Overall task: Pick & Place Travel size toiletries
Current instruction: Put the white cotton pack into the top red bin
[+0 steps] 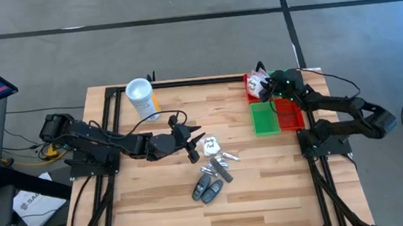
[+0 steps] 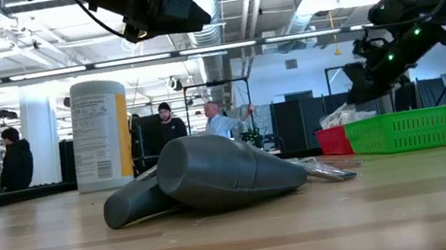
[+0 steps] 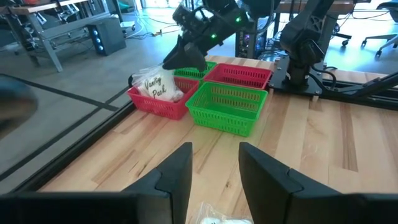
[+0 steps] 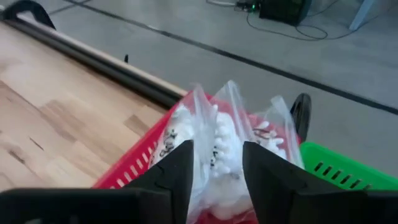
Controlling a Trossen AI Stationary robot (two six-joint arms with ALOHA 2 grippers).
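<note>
Several dark grey tubes (image 1: 213, 179) (image 2: 205, 178) and one white clear-wrapped packet (image 1: 210, 147) (image 3: 217, 218) lie on the wooden table's middle. My left gripper (image 1: 194, 144) (image 3: 214, 174) hovers open just left of that packet, above the table. More white packets (image 4: 217, 140) (image 3: 155, 90) stand in the far red bin (image 1: 252, 86). My right gripper (image 1: 266, 85) (image 4: 216, 171) is open right over them, one finger on either side of a packet's top. I cannot tell whether they touch it.
A green bin (image 1: 263, 118) (image 3: 227, 107) and a second red bin (image 1: 289, 112) stand side by side near the table's right edge. A white canister with a yellow label (image 1: 142, 98) (image 2: 99, 132) stands at the far left. People show beyond the table in the low view.
</note>
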